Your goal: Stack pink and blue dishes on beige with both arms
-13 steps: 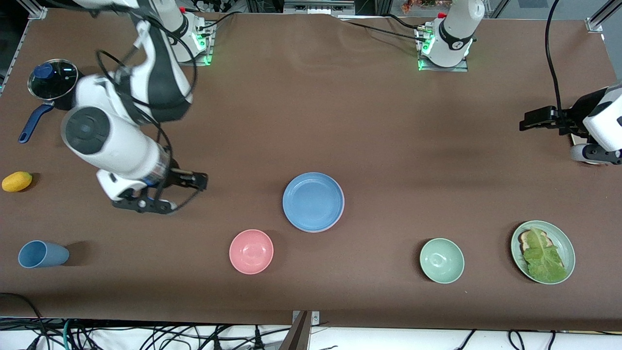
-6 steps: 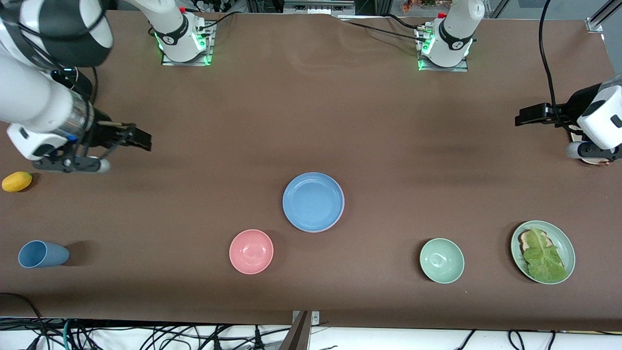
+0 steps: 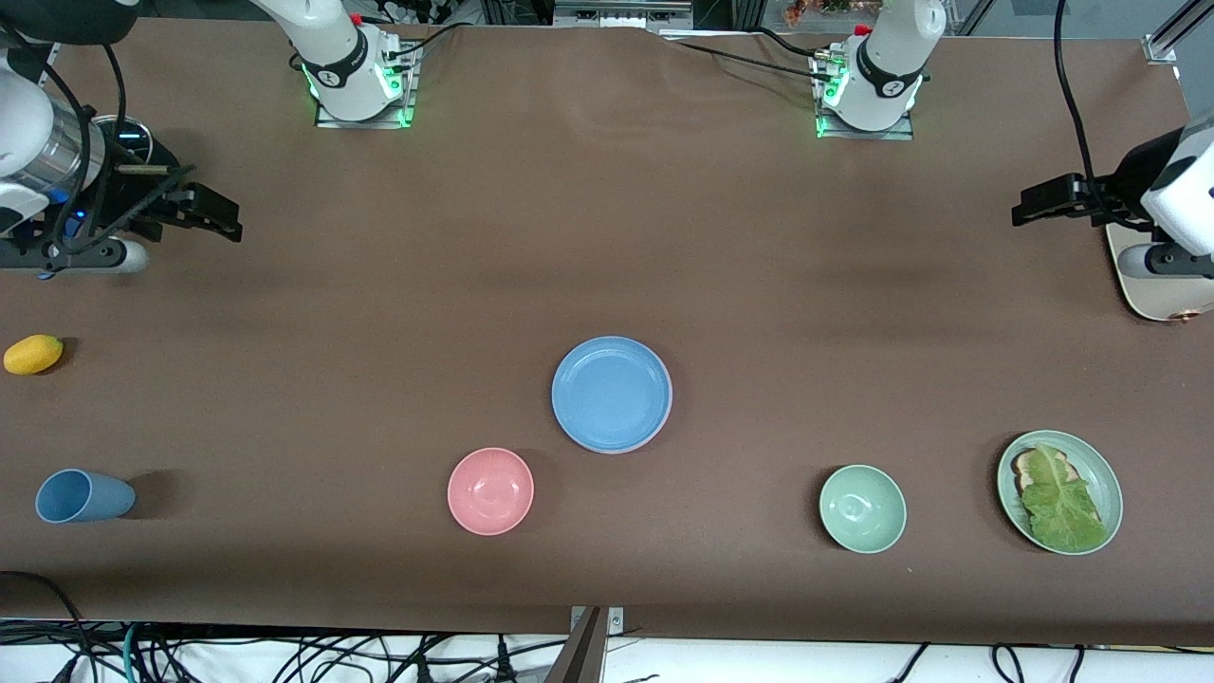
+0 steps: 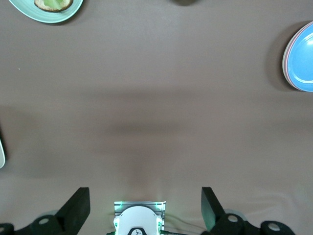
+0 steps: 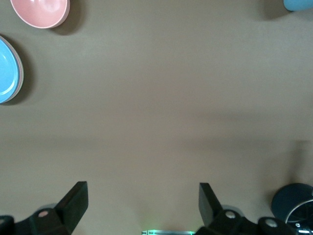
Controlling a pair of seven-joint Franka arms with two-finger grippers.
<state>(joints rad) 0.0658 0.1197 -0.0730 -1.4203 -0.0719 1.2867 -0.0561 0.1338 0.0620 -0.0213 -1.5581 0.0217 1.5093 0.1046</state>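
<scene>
The right arm has swung clear of the middle of the desk [image 3: 607,237]: a second ago its claw hung well above the bare top near the pink bowl; now the right claw [image 3: 213,216] sits high over the desk's edge at the right arm's end, above the dark pot [image 3: 133,142], fingers spread wide and empty. The left arm has barely shifted; the left claw [image 3: 1041,201] hovers over the left arm's end of the desk, also wide open and holding nothing.

The blue dish [image 3: 612,394] lies mid-desk where it lay in both earlier frames, a thin pink rim [image 4: 285,58] showing beneath it in the left wrist view. A beige edge under those cannot be made out. With both arms withdrawn and nothing gripped, I judge the stacking finished.

The pink bowl [image 3: 490,490] is unmoved.
</scene>
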